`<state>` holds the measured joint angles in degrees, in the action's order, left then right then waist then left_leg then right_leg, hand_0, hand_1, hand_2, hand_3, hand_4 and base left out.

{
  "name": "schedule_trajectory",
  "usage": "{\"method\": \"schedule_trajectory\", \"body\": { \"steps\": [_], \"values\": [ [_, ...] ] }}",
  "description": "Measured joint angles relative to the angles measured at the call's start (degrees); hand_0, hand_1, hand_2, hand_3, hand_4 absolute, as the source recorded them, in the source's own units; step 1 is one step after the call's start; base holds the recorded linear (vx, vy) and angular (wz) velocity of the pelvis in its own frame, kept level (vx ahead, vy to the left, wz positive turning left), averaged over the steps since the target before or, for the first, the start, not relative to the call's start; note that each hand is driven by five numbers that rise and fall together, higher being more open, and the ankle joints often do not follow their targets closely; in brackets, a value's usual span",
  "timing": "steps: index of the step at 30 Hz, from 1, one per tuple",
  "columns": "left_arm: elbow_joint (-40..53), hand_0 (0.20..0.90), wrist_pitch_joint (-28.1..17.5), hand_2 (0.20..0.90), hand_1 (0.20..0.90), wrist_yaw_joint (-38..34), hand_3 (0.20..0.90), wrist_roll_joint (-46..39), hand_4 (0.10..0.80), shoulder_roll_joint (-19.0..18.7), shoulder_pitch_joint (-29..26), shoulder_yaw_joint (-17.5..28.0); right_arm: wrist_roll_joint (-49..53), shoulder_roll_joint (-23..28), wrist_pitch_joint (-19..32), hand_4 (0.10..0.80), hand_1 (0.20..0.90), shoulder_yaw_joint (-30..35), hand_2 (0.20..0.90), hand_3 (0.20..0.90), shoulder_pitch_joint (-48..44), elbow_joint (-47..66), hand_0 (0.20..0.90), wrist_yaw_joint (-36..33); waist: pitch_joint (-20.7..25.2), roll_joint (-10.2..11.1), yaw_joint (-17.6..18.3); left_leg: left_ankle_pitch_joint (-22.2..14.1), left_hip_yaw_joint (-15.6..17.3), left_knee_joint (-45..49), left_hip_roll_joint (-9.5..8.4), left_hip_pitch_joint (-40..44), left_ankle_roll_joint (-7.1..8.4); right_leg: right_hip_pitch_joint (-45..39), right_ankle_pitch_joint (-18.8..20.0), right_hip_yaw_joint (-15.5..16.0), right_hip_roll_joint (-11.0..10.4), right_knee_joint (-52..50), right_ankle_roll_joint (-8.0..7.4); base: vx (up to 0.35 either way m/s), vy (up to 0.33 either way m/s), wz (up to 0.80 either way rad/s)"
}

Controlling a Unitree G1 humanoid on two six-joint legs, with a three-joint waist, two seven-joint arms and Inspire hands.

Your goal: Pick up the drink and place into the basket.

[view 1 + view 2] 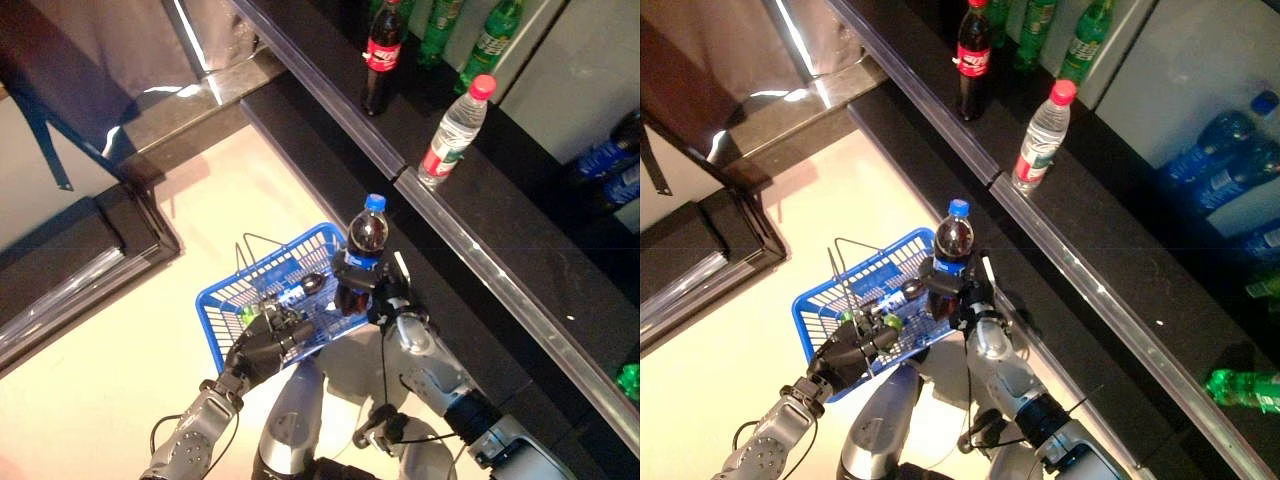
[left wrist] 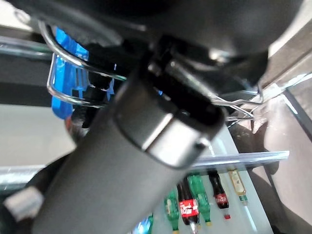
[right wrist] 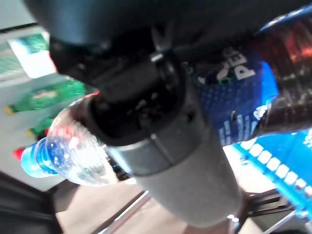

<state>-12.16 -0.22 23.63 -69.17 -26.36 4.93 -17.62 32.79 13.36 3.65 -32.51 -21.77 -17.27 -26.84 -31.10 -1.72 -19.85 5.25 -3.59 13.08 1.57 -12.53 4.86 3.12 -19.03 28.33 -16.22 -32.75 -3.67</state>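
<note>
The right hand (image 1: 372, 296) has its fingers curled round the lower body of a dark cola bottle (image 1: 366, 232) with a blue cap and blue label, and holds it upright just above the right far corner of the blue basket (image 1: 228, 300). In the right wrist view the same bottle (image 3: 253, 92) fills the space past the dark fingers, with the blue mesh of the basket showing beyond it, so the drink is in the hand and not yet down inside the basket. The left hand (image 1: 268, 338) is closed on the wire handle (image 2: 63, 92) at the near side of the basket and carries it out in front of the robot over the pale floor (image 1: 90, 380); the left wrist view shows the thin metal loops of the handle passing under the curled fingers. Inside the basket lie a few things already, among them something green (image 1: 892, 321) and a dark bottle with a blue label (image 1: 300, 290), though they are too small to tell apart clearly. To the right and farther off runs a long dark shelf (image 1: 520, 250) with a metal front rail. On it stand a clear water bottle (image 1: 455, 130) with a red cap, a red-labelled cola bottle (image 1: 383, 52) and several green bottles (image 1: 490, 40) behind them.
</note>
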Motion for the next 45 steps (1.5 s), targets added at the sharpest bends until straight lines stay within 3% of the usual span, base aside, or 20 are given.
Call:
{"method": "schedule_trajectory", "body": {
  "steps": [8, 13, 16, 24, 33, 39, 45],
  "values": [
    [0.42, 0.300, 2.11, 0.300, 0.300, 3.21, 0.200, -0.29, 0.100, -0.62, -0.14, 0.11, -0.70, -2.06, 0.14, 0.100, 0.300, 0.09, 0.300, 0.200, -0.76, -2.97, 0.300, -1.44, 0.00, 0.00, -0.58, 0.11, -0.85, -0.12, -0.21, -0.03, 0.17, -0.67, -0.47, 1.15, -0.03, 0.15, -0.10, 0.001, -0.023, 0.07],
    [6.02, 0.300, 6.36, 0.300, 0.300, 6.47, 0.200, 0.11, 0.100, -3.51, -0.44, -0.10, -0.12, -2.59, 0.26, 0.100, 0.300, 0.44, 0.300, 0.200, -0.79, -7.36, 0.300, -2.42, -0.01, -0.03, -1.94, 0.05, -1.69, -0.40, -0.35, -0.55, 0.33, -0.41, -0.89, 1.75, -0.01, 0.04, 0.03, 0.017, -0.014, 0.06],
    [7.35, 0.300, 8.53, 0.300, 0.300, 9.94, 0.200, 0.19, 0.100, -3.69, -1.33, -1.32, 1.26, -4.37, 0.31, 0.100, 0.300, 0.68, 0.300, 0.200, -1.37, -10.00, 0.300, -3.18, -0.01, -0.03, -2.05, 0.08, -1.92, -0.46, -0.62, -0.57, 0.36, -0.62, -1.03, 2.17, -0.24, 0.03, -0.14, 0.009, -0.001, 0.07],
    [9.51, 0.300, 11.52, 0.300, 0.300, 11.02, 0.200, 0.60, 0.100, -4.71, -3.68, -1.33, 4.44, -5.85, 0.30, 0.100, 0.300, 0.84, 0.300, 0.200, -4.13, -16.77, 0.300, -3.49, 0.01, -0.89, -2.28, 0.31, -2.49, -1.01, -1.30, -0.57, 0.39, -0.79, -1.36, 2.76, -0.80, 0.05, -0.39, 0.004, 0.004, 0.04],
    [9.52, 0.300, 13.96, 0.300, 0.300, 11.43, 0.200, 0.62, 0.100, -4.49, -6.43, -2.75, 13.74, -6.92, 0.48, 0.100, 0.300, 1.07, 0.300, 0.200, -5.38, -23.19, 0.300, -2.09, 0.00, -1.06, -2.27, 0.30, -3.33, -1.16, -1.91, -0.87, 0.39, -0.87, -1.60, 2.88, -1.05, 0.11, -1.02, -0.006, 0.005, 0.05],
    [9.53, 0.300, 13.96, 0.300, 0.300, 11.68, 0.200, 0.77, 0.100, -5.01, -7.17, -4.58, 28.76, -8.13, 0.57, 0.100, 0.300, 3.47, 0.300, 0.200, -6.40, -28.85, 0.300, 4.89, 0.01, -1.22, -2.29, 0.30, -3.39, -1.20, -1.96, -0.96, 0.39, -0.77, -1.75, 2.92, -1.12, 0.12, -0.77, 0.000, 0.000, 0.00],
    [9.92, 0.300, 14.03, 0.300, 0.300, 11.70, 0.200, 2.35, 0.100, -5.87, -7.35, -5.03, 34.42, -8.59, -1.73, 0.100, 0.300, 3.97, 0.300, 0.200, -6.86, -31.58, 0.300, 9.12, 0.00, -1.28, -2.42, 0.30, -3.47, -1.20, -2.00, -1.78, 0.38, 0.02, -1.64, 2.94, -1.10, 0.10, -0.97, 0.000, 0.000, 0.00]
  ]
}}
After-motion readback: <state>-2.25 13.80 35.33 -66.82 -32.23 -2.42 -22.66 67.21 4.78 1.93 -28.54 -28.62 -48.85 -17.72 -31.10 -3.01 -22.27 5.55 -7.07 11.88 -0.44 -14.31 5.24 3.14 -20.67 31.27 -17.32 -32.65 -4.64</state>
